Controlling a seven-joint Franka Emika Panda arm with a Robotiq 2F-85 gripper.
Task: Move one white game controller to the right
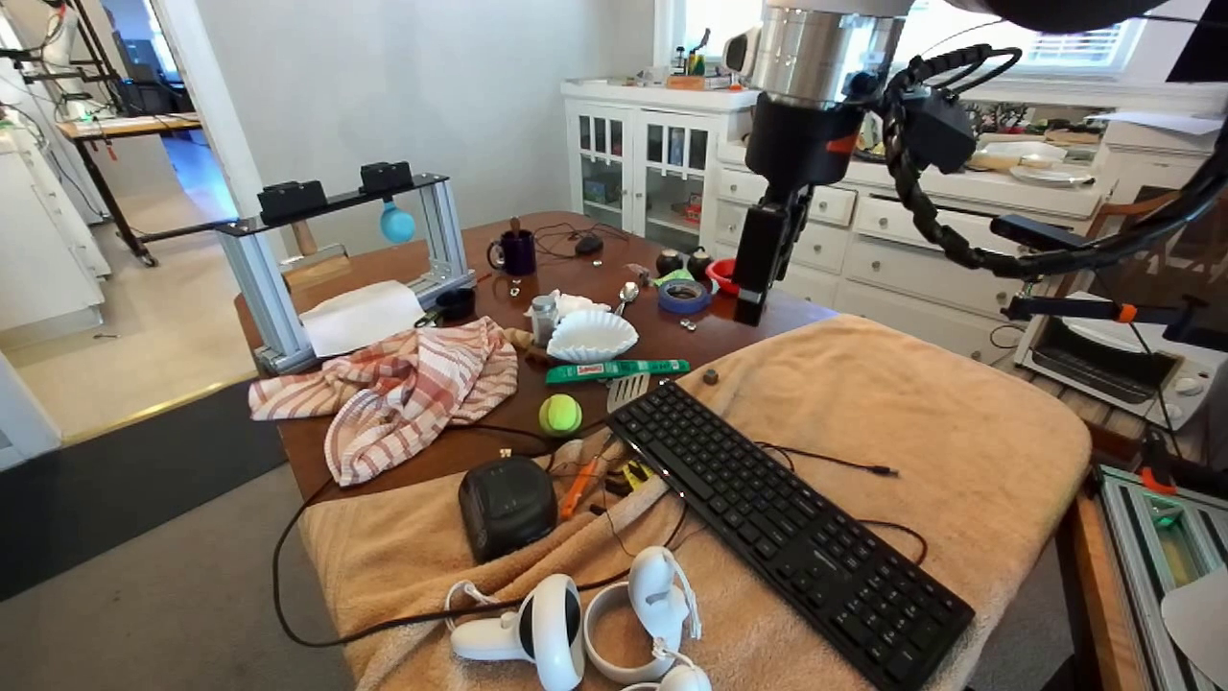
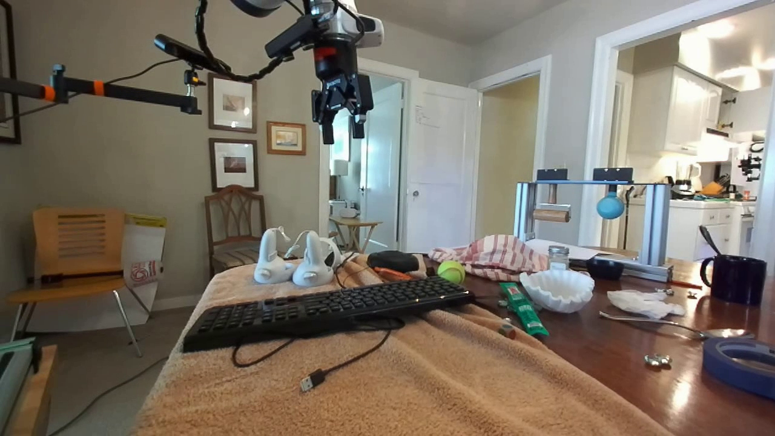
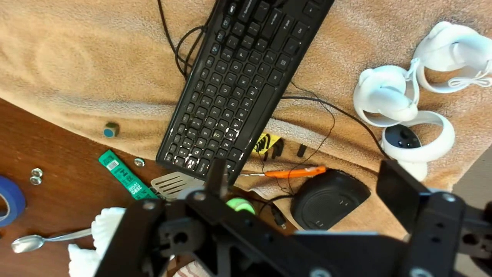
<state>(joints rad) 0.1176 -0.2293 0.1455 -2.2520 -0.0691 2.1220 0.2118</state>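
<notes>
Two white controllers [image 2: 313, 263] | long axes upright, handles up (on towel [image 2: 424, 375]) | gripper [image 2: 342, 132]: spread apart

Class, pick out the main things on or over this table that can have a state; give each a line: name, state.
Fingers: open, holding nothing
Tan towel: partly wrinkled
White game controllers: resting on the towel, ungripped
Keyboard: lying keys up
USB plug: unplugged, lying loose
Striped cloth: crumpled
Jar: upright, lidded
Mug: upright, utensil inside
Blue tape roll: lying flat
</notes>
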